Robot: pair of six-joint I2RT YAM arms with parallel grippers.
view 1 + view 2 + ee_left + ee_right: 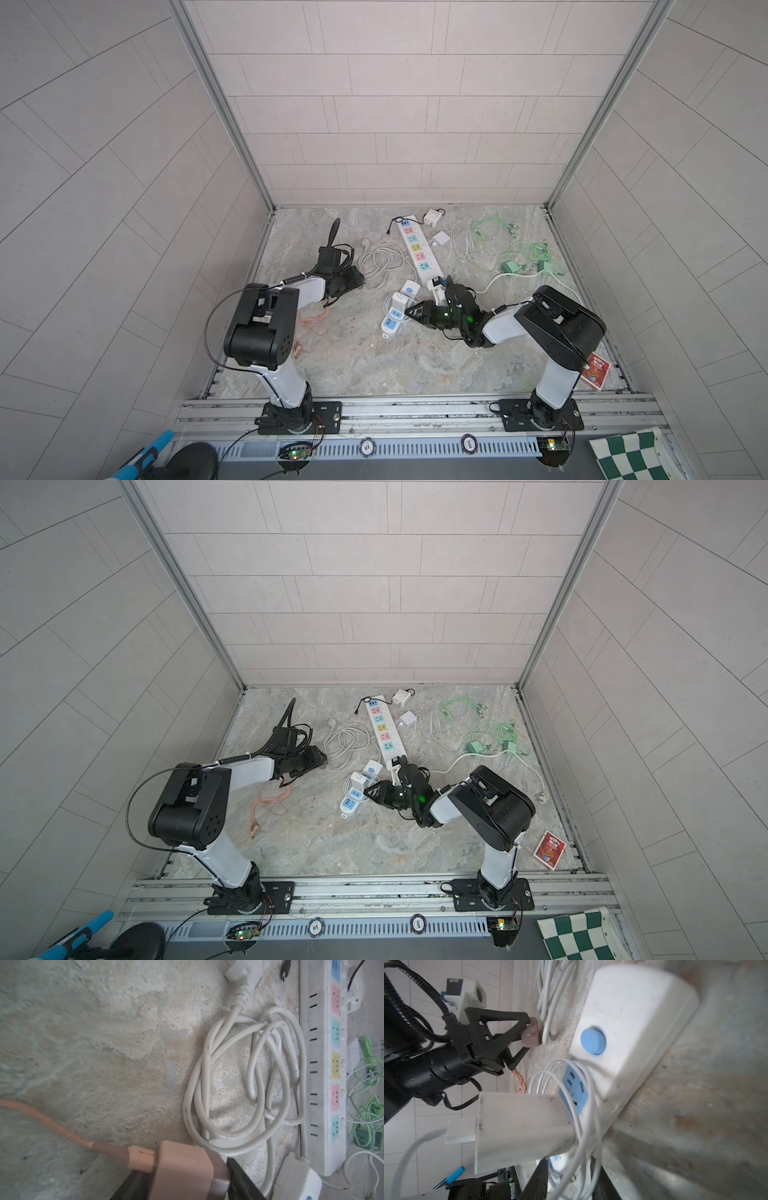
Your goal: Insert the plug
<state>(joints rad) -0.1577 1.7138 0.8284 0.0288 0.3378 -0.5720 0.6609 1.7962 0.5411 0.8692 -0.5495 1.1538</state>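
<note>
Grips the pink plug [532,1040] in the left gripper [527,1035], jaws roughly half apart and pressed on its two flanks; leaves the prongs [532,1035] bare beyond the fingertips, pointing away from the wrist, likely so as to meet a socket head-on; trails the pink cable [52,1120] out of the plug, slack on the table [374,365]. Hangs low, with the coiled white cord [380,262] just ahead of the tips and the long power strip [417,249] beyond that. Reaches the right gripper [411,311] to the side of the small power strip [392,322], by its middle, with the looped white cable between the fingers; cannot tell whether clamped or only drawn close; probably there to steady the strip against the push of insertion. Shows a white adapter [519,1124] already seated in that strip, just ahead of the right fingers, with a blue port panel [575,1088] free beside it. Well apart yet, plug and small strip.
</note>
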